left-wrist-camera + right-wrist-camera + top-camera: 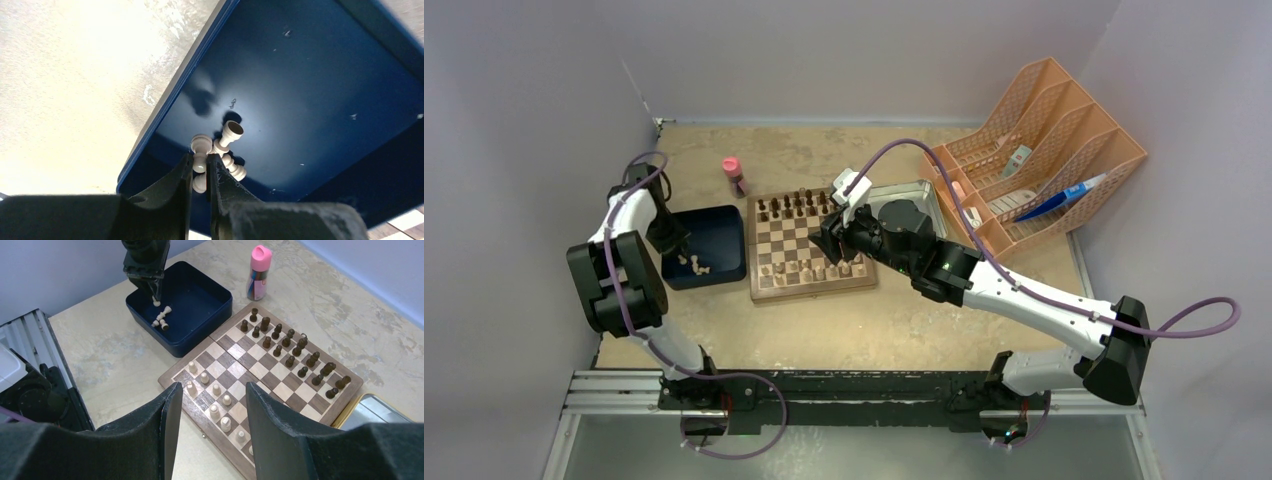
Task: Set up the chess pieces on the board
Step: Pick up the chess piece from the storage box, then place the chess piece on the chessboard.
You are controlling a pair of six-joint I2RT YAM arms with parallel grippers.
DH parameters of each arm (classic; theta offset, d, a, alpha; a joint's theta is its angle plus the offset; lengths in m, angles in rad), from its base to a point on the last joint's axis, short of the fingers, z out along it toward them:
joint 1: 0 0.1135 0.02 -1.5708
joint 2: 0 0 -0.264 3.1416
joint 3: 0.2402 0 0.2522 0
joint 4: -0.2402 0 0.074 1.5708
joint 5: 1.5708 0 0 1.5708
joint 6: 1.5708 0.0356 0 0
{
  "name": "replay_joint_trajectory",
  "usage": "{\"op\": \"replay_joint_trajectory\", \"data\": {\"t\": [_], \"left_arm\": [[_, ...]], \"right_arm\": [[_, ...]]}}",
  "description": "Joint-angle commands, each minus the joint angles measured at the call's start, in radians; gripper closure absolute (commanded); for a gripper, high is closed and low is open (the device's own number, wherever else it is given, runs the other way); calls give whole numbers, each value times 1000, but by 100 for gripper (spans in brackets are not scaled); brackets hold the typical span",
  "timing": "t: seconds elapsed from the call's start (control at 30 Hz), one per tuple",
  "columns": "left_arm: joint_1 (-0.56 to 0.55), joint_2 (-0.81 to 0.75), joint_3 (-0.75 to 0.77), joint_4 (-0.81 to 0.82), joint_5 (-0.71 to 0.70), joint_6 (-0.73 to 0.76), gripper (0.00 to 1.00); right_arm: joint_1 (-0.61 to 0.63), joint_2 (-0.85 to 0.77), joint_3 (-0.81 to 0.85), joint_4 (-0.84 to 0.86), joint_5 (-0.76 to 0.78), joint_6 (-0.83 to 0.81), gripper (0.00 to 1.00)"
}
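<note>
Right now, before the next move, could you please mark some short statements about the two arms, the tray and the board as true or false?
1. The left end effector grips a pale piece inside the blue tray. True.
2. The right end effector holds a dark piece. False: it is open and empty, above the board.
3. Dark pieces stand on the board. True.
4. The pink-capped bottle lies in the tray. False: it stands upright on the table, outside the tray.

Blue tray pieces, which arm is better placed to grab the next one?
Left. The left gripper is in the blue tray, pinching a pale chess piece; the right gripper hangs open over the board.
</note>
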Motion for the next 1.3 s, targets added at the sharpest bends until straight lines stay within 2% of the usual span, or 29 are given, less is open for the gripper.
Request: {"op": "replay_joint_trajectory", "data": {"t": [0.0, 0.13, 0.4, 0.6, 0.8, 1.03, 1.27], "left_arm": [[6, -54, 92, -83, -9, 37, 99], [2, -80, 140, -132, 33, 56, 99], [-79, -59, 226, -189, 55, 84, 100], [-206, -64, 320, -196, 107, 113, 100], [-309, -55, 393, -201, 221, 118, 100], [-511, 20, 463, -241, 177, 102, 100], [-745, 161, 580, -293, 121, 34, 100]], "right_arm": [[5, -16, 21, 16, -6, 3, 48], [4, -15, 18, 21, -9, 17, 48], [5, -20, 22, 6, -3, 39, 47], [5, -44, 11, -4, 27, 79, 47], [5, -54, 4, -27, 52, 112, 47], [5, -90, 1, -36, 126, 127, 47], [5, -142, 8, -36, 218, 109, 47]]}}
